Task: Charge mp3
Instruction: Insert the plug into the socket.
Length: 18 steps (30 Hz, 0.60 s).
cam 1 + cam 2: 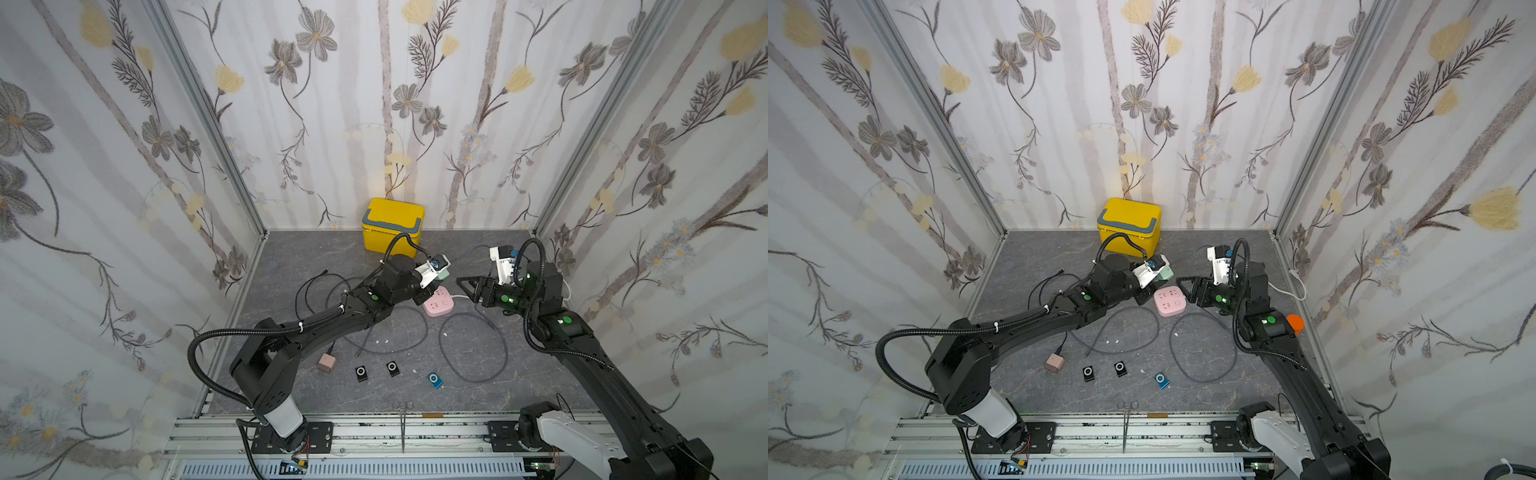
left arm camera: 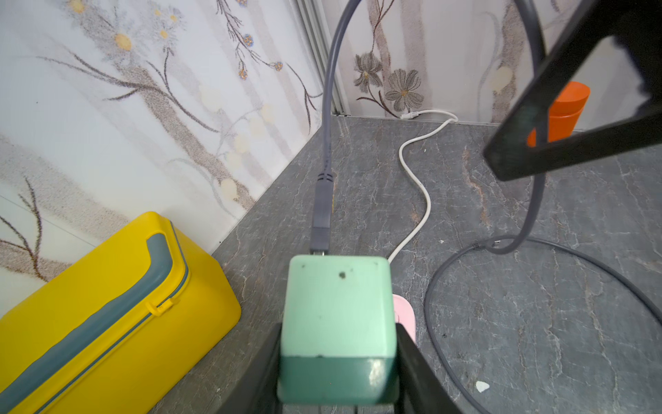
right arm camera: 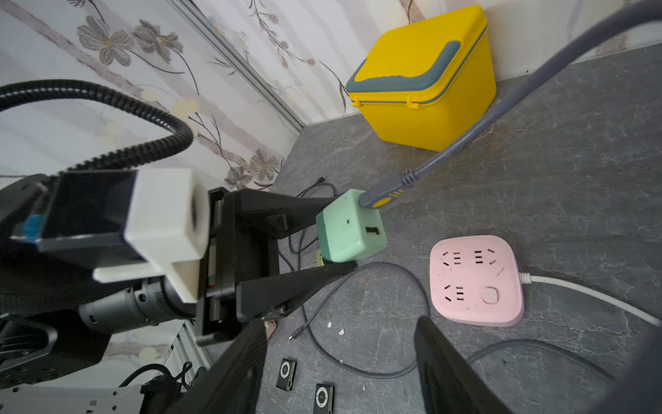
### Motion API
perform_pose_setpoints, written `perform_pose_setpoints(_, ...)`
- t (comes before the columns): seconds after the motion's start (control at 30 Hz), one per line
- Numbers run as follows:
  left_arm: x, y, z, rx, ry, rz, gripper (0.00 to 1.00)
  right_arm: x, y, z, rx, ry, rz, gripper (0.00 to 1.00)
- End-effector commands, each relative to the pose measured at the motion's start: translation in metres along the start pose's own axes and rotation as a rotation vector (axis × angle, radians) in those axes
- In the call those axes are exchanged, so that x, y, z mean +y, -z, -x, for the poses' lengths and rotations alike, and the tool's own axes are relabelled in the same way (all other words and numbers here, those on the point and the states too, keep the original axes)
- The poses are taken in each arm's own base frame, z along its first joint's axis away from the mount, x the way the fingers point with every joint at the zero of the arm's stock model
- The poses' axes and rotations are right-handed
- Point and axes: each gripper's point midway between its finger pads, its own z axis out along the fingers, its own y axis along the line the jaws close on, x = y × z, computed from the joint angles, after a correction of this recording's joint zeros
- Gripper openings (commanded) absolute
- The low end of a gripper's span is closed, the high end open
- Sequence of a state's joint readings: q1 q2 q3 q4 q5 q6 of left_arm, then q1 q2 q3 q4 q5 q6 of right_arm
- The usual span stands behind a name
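Grey marbled table, walled on three sides with flowered paper. At twelve o'clock, hard against the back wall, a yellow box with a grey-blue handle folded flat over the lid; lid down and clasped, contents hidden. Left gripper just off centre toward one o'clock, held clear of the table, jaws partway closed and clamped on two opposite sides of a green charger. Right gripper at two o'clock, facing the left one across the power strip, jaws spread wide, nothing between them. Orange cylinder at three o'clock by the side wall, partly behind the right arm. Pink power strip flat on the table just toward two o'clock from centre, partly beneath the held charger, the sockets seen from the right wrist unoccupied, white lead trailing off toward three o'clock. Grey cable looped on the table around four o'clock, one end raised to the charger, its plug against the charger's outer face; fully seated or not, cannot tell. Beside that plug, a second port on the charger, open. Beige adapter at eight o'clock, lying on its side. Smallest of all, the players, flat in a row near the front edge around six o'clock, well apart from both grippers: two black mp3 players side by side, then a blue mp3 player toward five o'clock.
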State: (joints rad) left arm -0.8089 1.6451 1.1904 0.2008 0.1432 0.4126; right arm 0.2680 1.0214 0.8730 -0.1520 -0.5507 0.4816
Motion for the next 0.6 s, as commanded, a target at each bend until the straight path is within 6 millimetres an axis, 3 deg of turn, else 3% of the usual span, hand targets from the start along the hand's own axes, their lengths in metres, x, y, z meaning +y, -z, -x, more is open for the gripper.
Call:
perform_pose_setpoints(0.0, -0.004, 0.005, 0.017, -0.079, -0.024, -0.027, 0.09, 0.001, -0.005, 0.013, -0.047, 0.016, 0.012, 0.66)
perform_pose_setpoints(0.57, -0.025, 0.007, 0.017, -0.119, -0.036, -0.125, 0.09, -0.007, -0.043, 0.002, 0.043, -0.009, 0.079, 0.57)
